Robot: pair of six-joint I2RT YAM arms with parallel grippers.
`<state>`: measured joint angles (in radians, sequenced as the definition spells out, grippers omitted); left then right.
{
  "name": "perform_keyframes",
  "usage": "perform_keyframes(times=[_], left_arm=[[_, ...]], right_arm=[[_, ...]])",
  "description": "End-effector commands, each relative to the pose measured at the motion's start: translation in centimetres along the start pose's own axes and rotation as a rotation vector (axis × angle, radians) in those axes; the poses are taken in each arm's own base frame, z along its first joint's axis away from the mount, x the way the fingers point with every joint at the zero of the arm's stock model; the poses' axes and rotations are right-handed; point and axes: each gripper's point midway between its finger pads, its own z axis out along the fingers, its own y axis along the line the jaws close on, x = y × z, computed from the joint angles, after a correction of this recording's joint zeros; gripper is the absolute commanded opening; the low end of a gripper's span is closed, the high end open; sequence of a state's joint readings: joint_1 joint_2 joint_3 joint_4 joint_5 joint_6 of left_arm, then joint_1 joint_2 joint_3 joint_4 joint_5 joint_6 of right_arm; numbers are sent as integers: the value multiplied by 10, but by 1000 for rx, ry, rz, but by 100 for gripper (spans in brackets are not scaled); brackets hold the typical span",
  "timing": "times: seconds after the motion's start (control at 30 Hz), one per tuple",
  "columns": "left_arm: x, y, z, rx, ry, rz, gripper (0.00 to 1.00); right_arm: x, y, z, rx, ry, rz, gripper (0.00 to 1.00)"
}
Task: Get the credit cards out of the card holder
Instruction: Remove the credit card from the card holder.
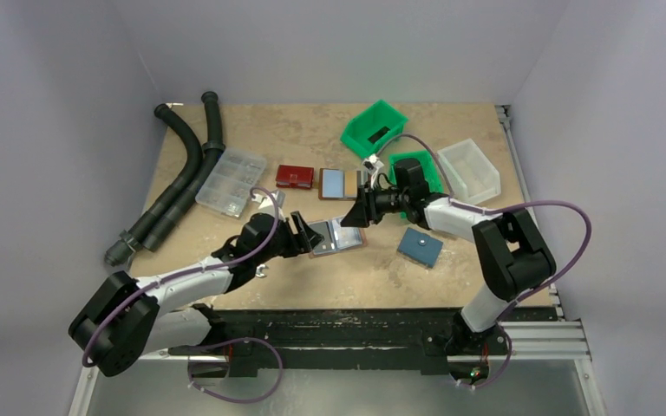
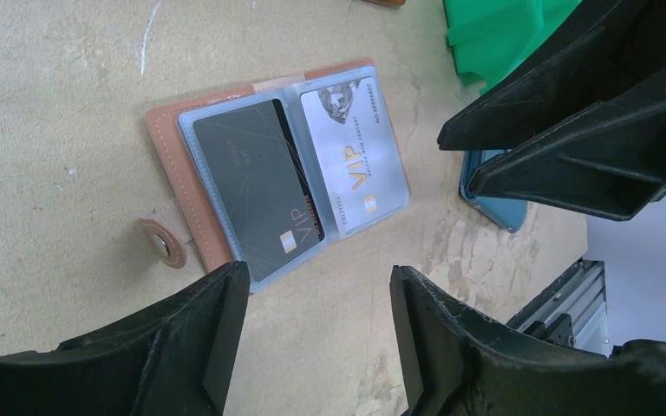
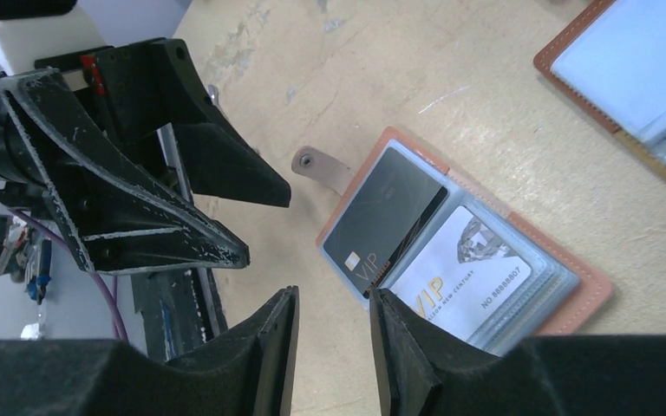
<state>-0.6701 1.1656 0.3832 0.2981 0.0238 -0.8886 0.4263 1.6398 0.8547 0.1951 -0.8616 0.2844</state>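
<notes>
The left gripper (image 2: 316, 277) hovered with its jaws spread wide and nothing between them, its fingertips just short of one end of the card holder (image 2: 198, 173). The right gripper (image 3: 334, 299) faced it from the opposite side, fingers parted by a narrower gap and likewise empty, poised close over the holder. Between the two tools the brown card holder lay opened flat on the table (image 2: 52, 87), its snap strap (image 2: 163, 244) sticking out at the left gripper's end. In its clear sleeves sat a black credit card (image 2: 256, 186), on the page nearer the left gripper, and a silver credit card (image 2: 355, 147), on the page nearer the right gripper, side by side. Behind the right gripper, beside its arm, lay a blue pouch (image 1: 421, 247). Farther out from that gripper a second card holder (image 1: 340, 184) lay open, with a green bin (image 1: 373, 128) beyond it
</notes>
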Motion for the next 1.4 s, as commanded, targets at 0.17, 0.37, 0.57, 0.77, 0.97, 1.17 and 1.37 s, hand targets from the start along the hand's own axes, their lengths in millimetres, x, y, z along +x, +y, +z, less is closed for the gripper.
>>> perform_keyframes(times=[0.17, 0.37, 0.57, 0.77, 0.97, 1.17, 1.37], left_arm=[[-1, 3, 12, 3, -24, 37, 63], [1, 6, 19, -6, -19, 38, 62], [2, 16, 26, -43, -25, 27, 58], [2, 14, 29, -31, -23, 20, 57], [2, 11, 29, -23, -21, 20, 53], [1, 10, 30, -17, -21, 21, 50], [2, 10, 32, -20, -18, 21, 49]], right_arm=[[-8, 0, 20, 17, 17, -14, 31], [0, -16, 27, 71, 38, 18, 24], [5, -25, 30, 99, 53, 39, 20], [8, -32, 31, 127, 59, 50, 17], [11, -37, 33, 141, 68, 63, 15], [12, -37, 33, 143, 72, 64, 15], [12, -37, 34, 141, 75, 65, 14]])
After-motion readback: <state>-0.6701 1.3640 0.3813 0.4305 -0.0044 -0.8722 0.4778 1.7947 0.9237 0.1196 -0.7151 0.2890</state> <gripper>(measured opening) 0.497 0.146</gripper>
